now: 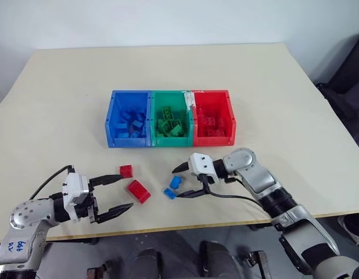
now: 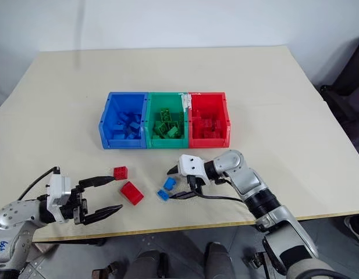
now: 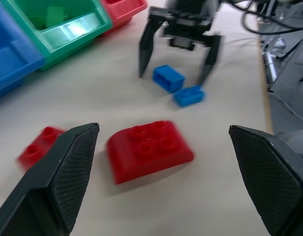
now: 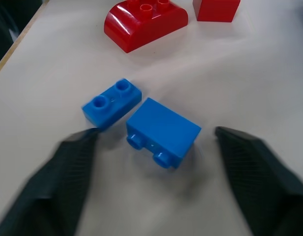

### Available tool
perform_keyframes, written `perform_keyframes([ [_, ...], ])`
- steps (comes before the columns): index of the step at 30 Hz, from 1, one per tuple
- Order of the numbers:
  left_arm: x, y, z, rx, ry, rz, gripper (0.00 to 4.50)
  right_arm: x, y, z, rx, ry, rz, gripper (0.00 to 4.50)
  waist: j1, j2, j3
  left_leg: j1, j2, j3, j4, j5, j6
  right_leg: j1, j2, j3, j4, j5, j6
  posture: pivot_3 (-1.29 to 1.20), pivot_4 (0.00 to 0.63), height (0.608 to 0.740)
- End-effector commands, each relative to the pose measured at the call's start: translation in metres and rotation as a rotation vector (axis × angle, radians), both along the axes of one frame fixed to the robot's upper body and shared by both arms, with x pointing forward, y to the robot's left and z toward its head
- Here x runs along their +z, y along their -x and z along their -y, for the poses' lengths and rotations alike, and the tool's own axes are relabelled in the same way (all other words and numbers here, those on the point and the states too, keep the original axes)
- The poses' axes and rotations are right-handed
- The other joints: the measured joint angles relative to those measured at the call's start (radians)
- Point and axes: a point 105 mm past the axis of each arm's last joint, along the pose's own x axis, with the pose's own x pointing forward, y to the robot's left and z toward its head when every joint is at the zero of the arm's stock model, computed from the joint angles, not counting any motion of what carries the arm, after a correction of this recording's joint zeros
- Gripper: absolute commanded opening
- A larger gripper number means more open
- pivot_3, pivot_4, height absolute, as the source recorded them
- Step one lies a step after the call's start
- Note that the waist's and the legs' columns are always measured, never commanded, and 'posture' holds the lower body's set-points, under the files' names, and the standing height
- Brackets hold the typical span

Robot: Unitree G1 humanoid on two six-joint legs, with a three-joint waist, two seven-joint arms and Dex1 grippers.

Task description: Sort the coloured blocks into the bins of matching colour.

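Table point(image 1: 68, 99): a wide pale top is carrying everything; the loose bricks are lying close to its near edge, about midway along it.
Bins point(image 1: 171, 141): the joined row is sitting near the table's middle, blue on the left, green in the centre, red on the right, each already holding bricks of its own colour.
Right gripper point(image 1: 187, 181): it is reaching in along the near edge with its jaws apart, straddling the two blue bricks and gripping nothing yet.
Left gripper point(image 1: 117, 192): it is hanging by the near edge with its jaws spread wide and empty, pointing toward the red bricks.
Curved red brick point(image 1: 138, 191): it is lying studs up just beyond the left gripper's fingertips.
Square red brick point(image 1: 126, 171): it is sitting just beside the curved one, on the side toward the bins.
Tipped blue brick point(image 4: 163, 132): it is resting on its side between the right gripper's jaws.
Flat blue brick point(image 4: 112, 103): it is lying studs up, practically touching the tipped one.
Risk: since the two blue bricks are crowding each other, I judge closing could catch both, or squeeze one out toward the near edge and off the table.
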Motion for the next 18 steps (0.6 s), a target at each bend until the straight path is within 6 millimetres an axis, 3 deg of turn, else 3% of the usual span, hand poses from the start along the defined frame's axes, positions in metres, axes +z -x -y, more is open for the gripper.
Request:
perform_keyframes([
  [1, 0.012, 0.001, 0.003, 0.007, 0.015, 0.054, 4.5, 0.004, 0.006, 0.001, 0.046, -0.017, 0.006, 2.47, 0.002, 0.0, 0.0, 0.0, 0.0, 0.0, 0.0, 0.0, 0.0, 0.0, 0.0, 0.0, 0.0, 0.0, 0.0, 0.0, 0.15, 0.74],
  [4, 0.015, -0.002, 0.005, 0.009, 0.017, 0.059, 4.5, 0.003, 0.008, 0.005, 0.05, -0.011, 0.003, 1.63, 0.003, 0.0, 0.0, 0.0, 0.0, 0.0, 0.001, 0.0, 0.0, 0.001, 0.0, 0.0, 0.0, 0.0, 0.0, 0.0, 0.15, 0.74],
  [10, 0.019, -0.007, 0.007, 0.027, 0.038, 0.067, 4.5, 0.022, 0.007, 0.011, 0.02, -0.071, 0.028, 1.63, 0.003, 0.0, 0.0, 0.0, 0.0, 0.0, 0.001, 0.0, 0.0, 0.002, 0.0, 0.0, 0.0, 0.0, 0.0, 0.0, 0.15, 0.74],
  [14, 0.022, -0.01, 0.003, 0.077, 0.076, 0.076, 4.5, 0.063, 0.001, -0.004, -0.036, -0.196, 0.029, 1.63, 0.0, 0.001, 0.0, 0.001, 0.0, -0.001, 0.001, 0.0, 0.0, 0.001, 0.0, 0.0, 0.0, 0.0, 0.0, 0.0, 0.15, 0.74],
  [18, 0.023, -0.013, -0.009, 0.137, 0.098, 0.078, 4.5, 0.116, -0.028, -0.045, -0.197, -0.351, 0.051, 1.63, -0.014, 0.001, 0.001, 0.001, 0.001, -0.002, 0.001, 0.001, -0.002, 0.0, 0.0, 0.0, 0.002, 0.0, 0.0, 0.0, 0.15, 0.74],
])
